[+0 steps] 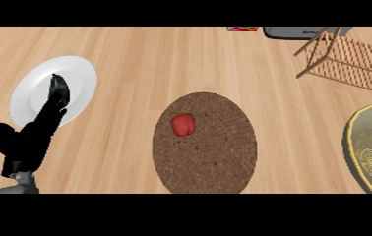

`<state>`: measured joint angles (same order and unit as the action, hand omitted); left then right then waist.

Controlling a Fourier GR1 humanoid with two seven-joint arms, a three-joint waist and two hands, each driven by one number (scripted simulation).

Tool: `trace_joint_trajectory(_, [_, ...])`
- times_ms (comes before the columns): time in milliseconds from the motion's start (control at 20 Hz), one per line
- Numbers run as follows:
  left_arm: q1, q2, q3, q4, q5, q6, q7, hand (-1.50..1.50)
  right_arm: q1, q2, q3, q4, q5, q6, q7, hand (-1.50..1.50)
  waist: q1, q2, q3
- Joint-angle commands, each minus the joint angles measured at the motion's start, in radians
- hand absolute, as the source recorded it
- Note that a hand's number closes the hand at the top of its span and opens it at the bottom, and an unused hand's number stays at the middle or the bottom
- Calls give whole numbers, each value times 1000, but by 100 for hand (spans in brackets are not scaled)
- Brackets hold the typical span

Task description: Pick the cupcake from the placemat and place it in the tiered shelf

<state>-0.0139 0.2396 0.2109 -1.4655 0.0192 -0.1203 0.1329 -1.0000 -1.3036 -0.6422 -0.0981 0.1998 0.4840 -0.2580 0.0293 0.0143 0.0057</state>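
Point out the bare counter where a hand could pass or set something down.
Widest free patch: wood between the white plate and the brown placemat, running up to the far edge. Another strip lies between placemat and wooden shelf. Crowded: left edge, where the left hand overlaps the plate.

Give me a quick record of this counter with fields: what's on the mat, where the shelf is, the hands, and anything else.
mat: brown oval, centre of counter
on mat: red pepper, upper left part; no cupcake visible
shelf: wooden, upper right, partly cut off
left hand: over white plate, fingers straight, holding nothing
right hand: not in view
other: patterned plate at right edge
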Motion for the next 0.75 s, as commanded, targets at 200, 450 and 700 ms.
trace_joint_trajectory(200, [-25, 42, 57, 36, 29, -8, 16, 0, 130, -192, -81, 52, -76, 123, 21, -150, -37, 1, 4])
trace_joint_trajectory(450, [37, 18, 54, 31, 24, -2, -24, 0, 240, -276, -75, 78, -70, 229, 16, -150, -55, -7, 8])
trace_joint_trajectory(700, [63, -3, 59, 34, 25, 10, -52, 0, 324, -309, -104, 97, -102, 280, -40, -150, -89, -15, 12])
